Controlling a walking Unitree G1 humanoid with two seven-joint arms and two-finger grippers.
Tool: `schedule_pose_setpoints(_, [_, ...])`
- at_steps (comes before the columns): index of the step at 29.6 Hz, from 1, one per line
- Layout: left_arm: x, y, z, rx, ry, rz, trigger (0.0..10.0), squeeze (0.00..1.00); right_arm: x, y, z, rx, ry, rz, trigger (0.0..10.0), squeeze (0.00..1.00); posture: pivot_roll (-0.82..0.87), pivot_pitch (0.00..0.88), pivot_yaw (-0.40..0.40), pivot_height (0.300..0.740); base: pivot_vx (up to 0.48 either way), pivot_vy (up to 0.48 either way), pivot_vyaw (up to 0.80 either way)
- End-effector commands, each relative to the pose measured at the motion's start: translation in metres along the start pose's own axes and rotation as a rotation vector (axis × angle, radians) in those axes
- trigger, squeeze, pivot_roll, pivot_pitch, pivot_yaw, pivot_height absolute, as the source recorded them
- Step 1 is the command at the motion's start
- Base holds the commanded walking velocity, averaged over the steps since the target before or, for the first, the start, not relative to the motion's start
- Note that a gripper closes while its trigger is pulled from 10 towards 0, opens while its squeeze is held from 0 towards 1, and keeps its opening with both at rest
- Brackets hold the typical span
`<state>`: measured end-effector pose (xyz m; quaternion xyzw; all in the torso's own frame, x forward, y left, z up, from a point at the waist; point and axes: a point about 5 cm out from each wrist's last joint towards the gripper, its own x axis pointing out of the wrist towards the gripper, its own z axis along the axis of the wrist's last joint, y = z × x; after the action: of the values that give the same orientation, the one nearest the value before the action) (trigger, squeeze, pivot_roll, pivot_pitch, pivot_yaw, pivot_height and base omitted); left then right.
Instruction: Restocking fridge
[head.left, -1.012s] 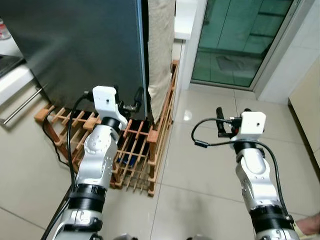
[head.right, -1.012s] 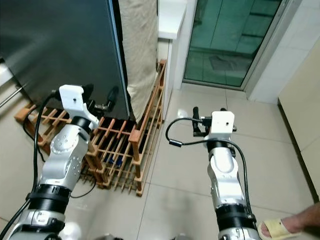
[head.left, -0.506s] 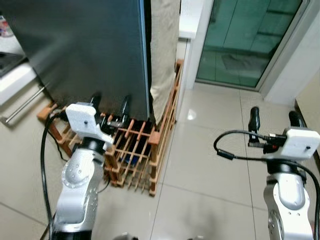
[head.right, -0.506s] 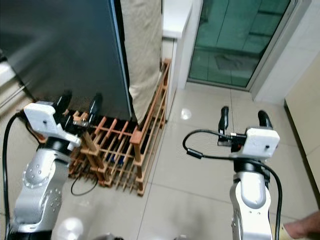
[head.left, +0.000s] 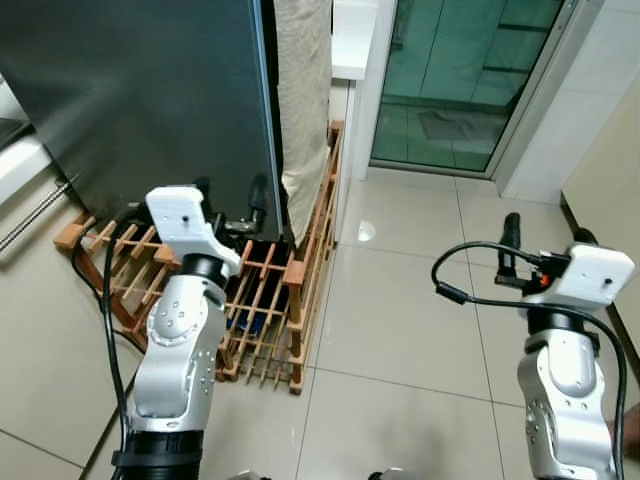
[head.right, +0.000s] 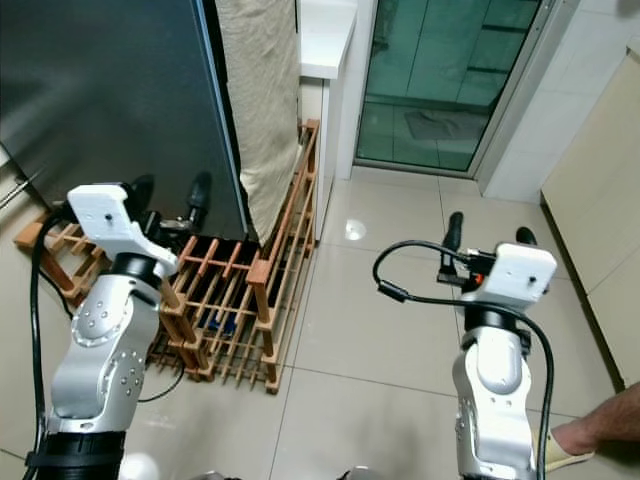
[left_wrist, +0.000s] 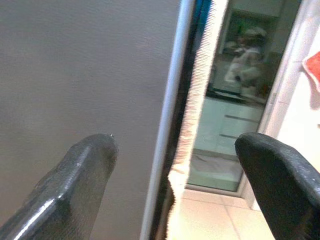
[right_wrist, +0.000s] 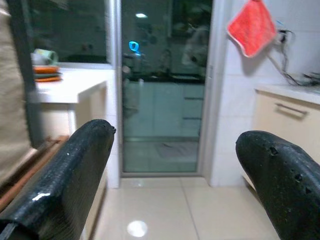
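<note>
- Fridge (head.left: 150, 90) stands upright, its dark door shut, the free edge of the door running vertically down to the wooden rack (head.left: 265, 300) at its foot
- Left gripper (head.left: 230, 195) is the nearer one — fingers spread and empty, just in front of the fridge's lower door edge, which lies straight ahead between its fingertips
- Right gripper (head.left: 545, 232) is open too, holding nothing — well to the right of the fridge, over bare floor tiles (head.left: 400, 320)

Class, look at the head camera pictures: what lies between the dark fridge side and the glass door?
In the left eye view, a beige cloth hangs beside the fridge, then a white counter before the glass door; the wooden rack stands below.
</note>
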<state>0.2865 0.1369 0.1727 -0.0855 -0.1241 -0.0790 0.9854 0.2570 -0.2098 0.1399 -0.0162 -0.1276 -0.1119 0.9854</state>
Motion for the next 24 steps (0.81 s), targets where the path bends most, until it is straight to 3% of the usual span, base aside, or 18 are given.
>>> schedule_pose_setpoints(1, [0.003, -0.008, 0.007, -0.023, -0.03, -0.053, 10.0, 0.0, 0.005, 0.005, 0.003, -0.019, -0.01, 0.028, 10.0, 0.0, -0.13, 0.0, 0.01, 0.74, 0.0, 0.0, 0.0])
schedule_pose_setpoints(5, [0.003, -0.009, 0.007, -0.028, -0.034, -0.056, 10.0, 0.0, 0.006, 0.005, 0.003, -0.019, -0.01, 0.03, 10.0, 0.0, -0.13, 0.0, 0.01, 0.74, 0.0, 0.0, 0.0])
schedule_pose_setpoints(9, [0.005, -0.011, 0.014, -0.04, -0.074, -0.055, 10.0, 0.0, 0.015, 0.013, 0.01, -0.037, -0.059, 0.081, 10.0, 0.0, -0.12, 0.0, 0.005, 0.74, 0.375, -0.29, 0.0])
schedule_pose_setpoints(15, [0.01, -0.012, 0.042, 0.005, -0.203, -0.068, 10.0, 0.0, 0.022, 0.018, 0.041, -0.092, -0.214, 0.103, 10.0, 0.0, -0.12, 0.0, 0.0, 0.74, 0.459, 0.0, 0.0])
schedule_pose_setpoints(20, [0.013, -0.016, 0.033, -0.009, -0.158, -0.089, 10.0, 0.0, 0.022, 0.022, 0.035, -0.079, -0.184, 0.126, 10.0, 0.0, -0.12, 0.0, 0.0, 0.74, 0.363, 0.0, 0.0])
schedule_pose_setpoints(24, [0.013, -0.014, 0.036, -0.012, -0.185, -0.079, 10.0, 0.0, 0.022, 0.024, 0.032, -0.084, -0.175, 0.148, 10.0, 0.0, -0.12, 0.0, -0.001, 0.74, 0.0, 0.0, 0.0])
